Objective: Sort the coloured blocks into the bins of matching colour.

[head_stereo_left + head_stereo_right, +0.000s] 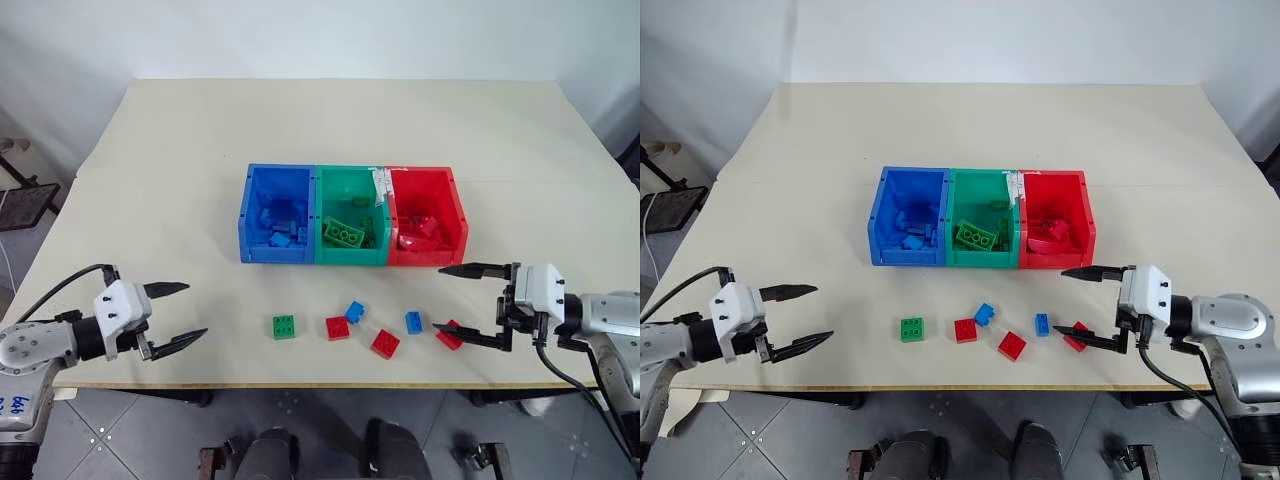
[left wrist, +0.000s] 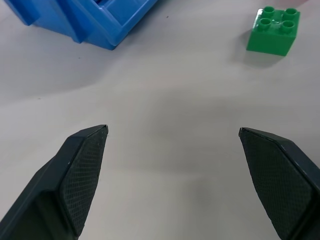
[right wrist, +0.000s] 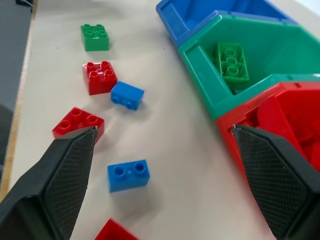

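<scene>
A: Six loose blocks are lying near the front edge of the cream table (image 1: 200, 150): green block (image 1: 283, 326), red block (image 1: 337, 327), blue block (image 1: 354, 311), another red (image 1: 384, 343), another blue (image 1: 413, 322), a third red (image 1: 449, 337)

B: Bins?

A: Blue bin (image 1: 277, 214), green bin (image 1: 350, 215), red bin (image 1: 427, 215), joined in a row mid-table, each already holding blocks

B: Grippers?

A: Left gripper (image 1: 177, 314) and right gripper (image 1: 468, 303) are both hovering with fingers spread wide, holding nothing

B: Step?

A: Judging it a pick pending; the right is sitting nearest the third red, needing a lowering and a closing. White walls are standing behind, grey tiled floor below
</scene>
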{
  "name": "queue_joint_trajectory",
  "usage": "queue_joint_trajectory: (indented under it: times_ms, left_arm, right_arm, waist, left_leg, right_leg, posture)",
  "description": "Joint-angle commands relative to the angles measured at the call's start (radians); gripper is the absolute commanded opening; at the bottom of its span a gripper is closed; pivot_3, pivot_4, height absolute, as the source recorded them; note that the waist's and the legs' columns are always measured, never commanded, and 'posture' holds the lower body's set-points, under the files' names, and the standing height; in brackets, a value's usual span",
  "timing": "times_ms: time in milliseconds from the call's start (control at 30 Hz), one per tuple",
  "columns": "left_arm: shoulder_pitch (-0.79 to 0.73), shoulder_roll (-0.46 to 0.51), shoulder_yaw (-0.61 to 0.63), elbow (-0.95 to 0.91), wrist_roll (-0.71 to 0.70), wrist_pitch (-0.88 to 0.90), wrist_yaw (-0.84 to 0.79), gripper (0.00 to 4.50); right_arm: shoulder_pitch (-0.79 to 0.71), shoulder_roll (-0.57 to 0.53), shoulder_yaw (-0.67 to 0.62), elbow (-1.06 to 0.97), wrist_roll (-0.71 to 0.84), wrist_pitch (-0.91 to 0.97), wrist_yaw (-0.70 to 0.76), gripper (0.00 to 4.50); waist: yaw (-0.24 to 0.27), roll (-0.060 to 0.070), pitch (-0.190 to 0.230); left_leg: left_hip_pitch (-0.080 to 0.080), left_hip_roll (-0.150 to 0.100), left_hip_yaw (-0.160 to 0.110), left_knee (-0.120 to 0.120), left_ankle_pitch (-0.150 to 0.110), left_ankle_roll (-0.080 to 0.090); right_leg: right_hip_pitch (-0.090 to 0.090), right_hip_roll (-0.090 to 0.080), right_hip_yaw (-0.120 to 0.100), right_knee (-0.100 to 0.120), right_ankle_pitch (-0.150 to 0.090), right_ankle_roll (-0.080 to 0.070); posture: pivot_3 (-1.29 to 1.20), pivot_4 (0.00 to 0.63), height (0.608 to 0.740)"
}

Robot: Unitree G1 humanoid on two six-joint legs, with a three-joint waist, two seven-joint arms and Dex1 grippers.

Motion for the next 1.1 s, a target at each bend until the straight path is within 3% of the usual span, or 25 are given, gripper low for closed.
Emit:
queue_joint_trajectory:
  times_ms: [33,167,400,567,667,800,933,1100]
  left_arm:
    - [-0.004,-0.009,0.006,-0.048,-0.012,-0.013,0.011,4.46]
    - [-0.027,-0.039,-0.053,-0.134,-0.039,0.082,0.041,4.46]
    - [-0.147,-0.173,-0.293,-0.346,-0.062,0.198,0.072,4.46]
    - [-0.22,-0.2,-0.423,-0.339,0.008,0.168,0.038,4.46]
    - [-0.245,-0.195,-0.438,-0.32,-0.004,0.18,0.017,4.46]
    - [-0.26,-0.196,-0.427,-0.275,-0.006,0.153,-0.001,4.46]
    - [-0.225,-0.162,-0.392,-0.256,-0.008,0.121,-0.027,4.46]
    - [-0.197,-0.15,-0.368,-0.281,-0.01,0.118,-0.014,4.46]
  right_arm:
    - [-0.002,0.016,-0.014,-0.016,-0.001,-0.009,-0.027,4.5]
    - [0.054,0.036,-0.069,-0.043,-0.005,0.011,-0.109,4.5]
    - [0.376,0.032,-0.318,-0.108,-0.023,0.0,-0.203,4.5]
    - [0.568,0.038,-0.406,-0.176,-0.009,0.109,-0.237,4.5]
    - [0.615,0.021,-0.398,-0.279,0.006,0.239,-0.279,4.5]
    - [0.566,0.004,-0.333,-0.368,-0.014,0.328,-0.321,4.5]
    - [0.427,-0.068,-0.169,-0.407,-0.07,0.523,-0.388,4.5]
    - [0.337,-0.107,-0.044,-0.347,-0.123,0.633,-0.407,4.5]
  waist:
    - [0.0,0.0,0.0]
    - [0.007,0.0,0.0]
    - [0.041,0.0,0.0]
    - [0.032,0.001,-0.001]
    - [0.021,0.001,-0.001]
    - [0.018,0.001,-0.001]
    - [0.022,0.001,-0.001]
    - [0.033,0.001,-0.001]
  left_leg:
    - [0.0,0.0,0.0,0.0,0.0,0.0]
    - [0.0,0.0,0.0,0.0,0.0,0.0]
    - [-0.001,-0.001,0.0,0.001,0.0,0.0]
    - [0.001,0.0,0.004,0.0,0.0,0.0]
    - [0.001,0.002,0.005,0.0,0.0,0.0]
    - [0.003,0.002,0.006,0.0,-0.001,0.0]
    - [0.002,0.002,0.005,0.001,-0.001,0.0]
    - [0.0,0.001,0.003,0.001,-0.001,0.0]
  right_leg:
    - [0.0,0.0,0.0,0.0,0.0,0.0]
    - [0.0,0.0,0.0,0.0,0.0,0.0]
    - [0.0,0.0,0.0,0.0,0.0,0.0]
    - [0.0,0.002,0.003,0.0,0.0,-0.001]
    - [0.0,0.003,0.004,0.0,-0.001,-0.002]
    - [0.0,0.003,0.006,0.0,-0.001,-0.003]
    - [0.0,0.003,0.006,-0.001,-0.001,-0.003]
    - [0.0,0.003,0.004,-0.002,-0.001,-0.003]
  posture:
    - [0.0,0.15,0.74]
    - [0.0,0.15,0.74]
    - [0.0,0.15,0.74]
    - [0.0,0.15,0.74]
    - [0.0,0.15,0.74]
    - [0.0,0.15,0.74]
    - [0.0,0.15,0.74]
    - [0.0,0.15,0.74]
